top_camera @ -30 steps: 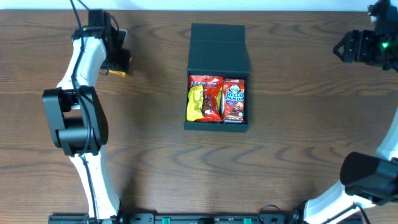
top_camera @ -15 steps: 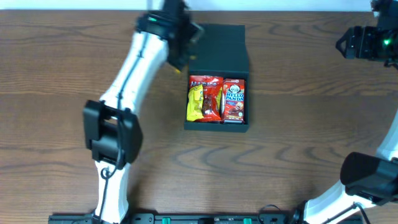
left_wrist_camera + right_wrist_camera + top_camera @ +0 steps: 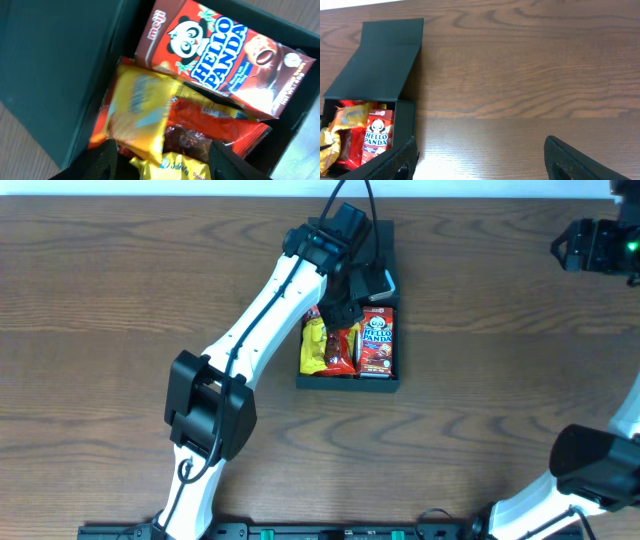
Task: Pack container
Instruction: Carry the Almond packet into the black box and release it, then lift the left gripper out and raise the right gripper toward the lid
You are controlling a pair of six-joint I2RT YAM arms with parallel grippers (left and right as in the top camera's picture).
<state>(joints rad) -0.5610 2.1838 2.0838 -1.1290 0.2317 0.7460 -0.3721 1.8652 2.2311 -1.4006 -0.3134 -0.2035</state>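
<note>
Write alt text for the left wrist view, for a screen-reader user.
Close view down into the dark container, which holds a red Hello Panda box, a yellow-orange packet and a red packet. At the bottom edge, the left gripper is open over a small yellow packet.

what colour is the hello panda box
The Hello Panda box is red and brown; clearest in left wrist view.
</note>
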